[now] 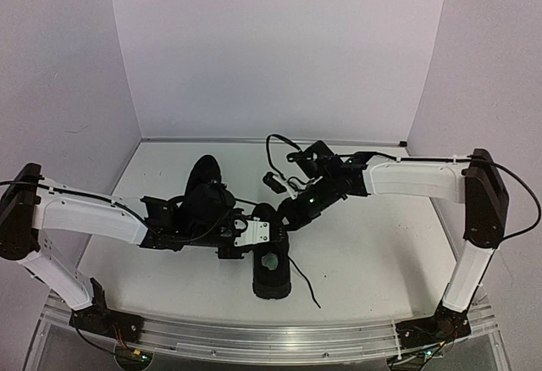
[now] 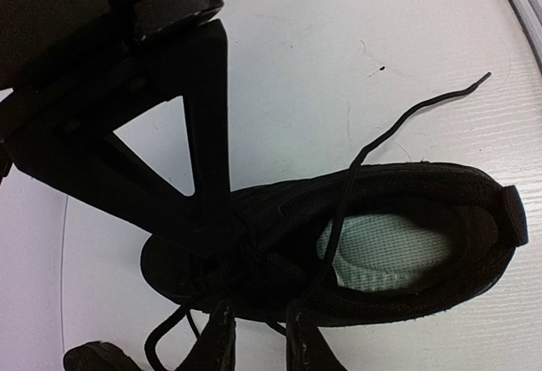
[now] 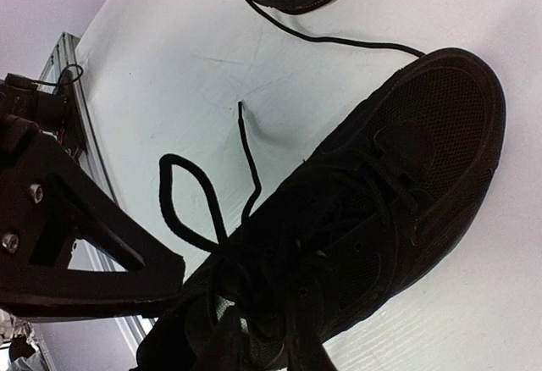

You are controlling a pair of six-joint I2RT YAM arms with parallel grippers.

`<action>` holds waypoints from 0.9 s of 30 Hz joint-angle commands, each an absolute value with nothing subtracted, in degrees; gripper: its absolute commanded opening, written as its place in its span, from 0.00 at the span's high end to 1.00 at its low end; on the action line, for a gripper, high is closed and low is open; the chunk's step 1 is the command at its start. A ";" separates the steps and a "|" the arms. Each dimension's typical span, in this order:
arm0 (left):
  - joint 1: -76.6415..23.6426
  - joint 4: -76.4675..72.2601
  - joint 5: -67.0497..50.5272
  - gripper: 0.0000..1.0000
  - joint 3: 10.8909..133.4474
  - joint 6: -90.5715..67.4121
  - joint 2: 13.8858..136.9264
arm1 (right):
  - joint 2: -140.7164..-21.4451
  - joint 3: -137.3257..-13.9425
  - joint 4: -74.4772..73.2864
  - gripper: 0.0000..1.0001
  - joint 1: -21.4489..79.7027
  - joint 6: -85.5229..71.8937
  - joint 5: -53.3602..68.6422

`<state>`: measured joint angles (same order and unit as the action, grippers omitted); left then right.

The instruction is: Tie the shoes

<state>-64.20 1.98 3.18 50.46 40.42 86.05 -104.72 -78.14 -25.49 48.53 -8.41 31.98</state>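
The white table [image 1: 373, 244] carries both black shoes. The near shoe [image 1: 273, 279], pale inside, lies at centre, heel toward the bases. The far shoe [image 1: 205, 180] sits behind the left arm [image 1: 93, 214], which partly hides it. The left gripper [image 1: 262, 229] and right gripper [image 1: 285, 215] crowd over the near shoe's lace loop [image 3: 174, 158]. Whether their fingers pinch lace or stand apart cannot be told. A loose lace end [image 1: 306, 289] trails rightward.

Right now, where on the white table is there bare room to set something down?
Bare: the white tabletop between the pale-lined black mesh sneaker with its trailing black lace and the right edge. Crowded: centre, round the second black sneaker.
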 commanded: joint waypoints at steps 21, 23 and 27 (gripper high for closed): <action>-64.31 -1.28 2.99 0.80 49.76 39.16 84.53 | -98.44 -75.68 -30.85 0.64 47.94 -7.00 27.06; -64.34 -1.31 2.88 0.80 49.80 39.17 84.60 | -98.46 -76.26 -30.74 0.63 46.99 -7.19 28.78; -64.31 -1.50 2.77 0.80 49.81 39.20 84.53 | -100.46 -78.66 -30.34 0.63 44.99 -7.80 33.42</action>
<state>-64.20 0.91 3.16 49.74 40.01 85.93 -100.71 -75.36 -30.11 46.96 -7.50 29.39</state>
